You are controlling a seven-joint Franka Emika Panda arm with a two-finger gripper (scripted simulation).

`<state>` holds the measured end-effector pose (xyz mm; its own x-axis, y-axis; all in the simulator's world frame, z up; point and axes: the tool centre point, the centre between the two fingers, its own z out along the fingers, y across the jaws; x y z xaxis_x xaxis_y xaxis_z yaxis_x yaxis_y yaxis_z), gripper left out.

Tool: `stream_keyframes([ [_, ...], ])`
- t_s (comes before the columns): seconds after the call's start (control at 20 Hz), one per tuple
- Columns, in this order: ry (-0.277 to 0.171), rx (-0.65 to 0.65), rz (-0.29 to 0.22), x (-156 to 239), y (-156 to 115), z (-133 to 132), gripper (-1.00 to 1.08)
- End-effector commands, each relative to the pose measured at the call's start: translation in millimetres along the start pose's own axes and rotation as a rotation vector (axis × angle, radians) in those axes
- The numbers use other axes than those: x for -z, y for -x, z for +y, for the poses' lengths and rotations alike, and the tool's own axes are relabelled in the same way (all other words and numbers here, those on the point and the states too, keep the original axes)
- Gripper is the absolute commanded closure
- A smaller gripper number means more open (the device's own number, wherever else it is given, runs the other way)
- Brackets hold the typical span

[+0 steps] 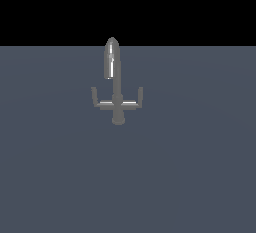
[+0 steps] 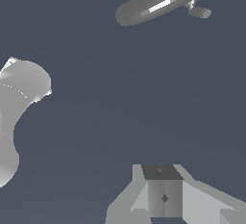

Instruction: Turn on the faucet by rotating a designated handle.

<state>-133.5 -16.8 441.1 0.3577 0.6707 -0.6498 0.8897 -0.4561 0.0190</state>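
1. While nothing yet touches the faucet (image 1: 117,84), counts as the opening step: approach only, no turning begun
2. Stands upright on the grey counter (image 1: 200,177) near the middle of the exterior view, round base down, tall arched shiny spout (image 1: 111,57) rising above a crossbar with two upturned ends
3. To be turned: the handle (image 1: 97,99), the thin L-shaped branch on the exterior view's left, tip pointing up; matched on the other side by the identical right-hand arm (image 1: 136,98), not the target
4. Absent from the exterior view: arm and claw alike, so no reading there of how near the approach is
5. In the wrist view, only the spout and one small crossbar end visible, well apart from the claw (image 2: 165,196), whose pale body and dark central block fill the frame's edge
6. Cannot tell whether open or closed: no fingertips shown, nothing seen held
7. Called for next, by judgement: bring the claw down beside the left branch, align against its upturned tip, then push or hook it around the faucet's stem
8. Risk: catching the twin arm or spout instead
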Motion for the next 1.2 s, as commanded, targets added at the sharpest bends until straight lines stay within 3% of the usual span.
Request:
stream_keyframes([
  [0.0, 0.01, 0.081, -0.042, 1.1, -6.9, 7.6, 1.08],
  [0.55, 0.029, 0.426, -0.216, 5.0, -42.0, 38.9, 1.08],
  [1.15, 0.008, 0.791, -0.394, 7.1, -88.3, 69.4, 1.08],
])
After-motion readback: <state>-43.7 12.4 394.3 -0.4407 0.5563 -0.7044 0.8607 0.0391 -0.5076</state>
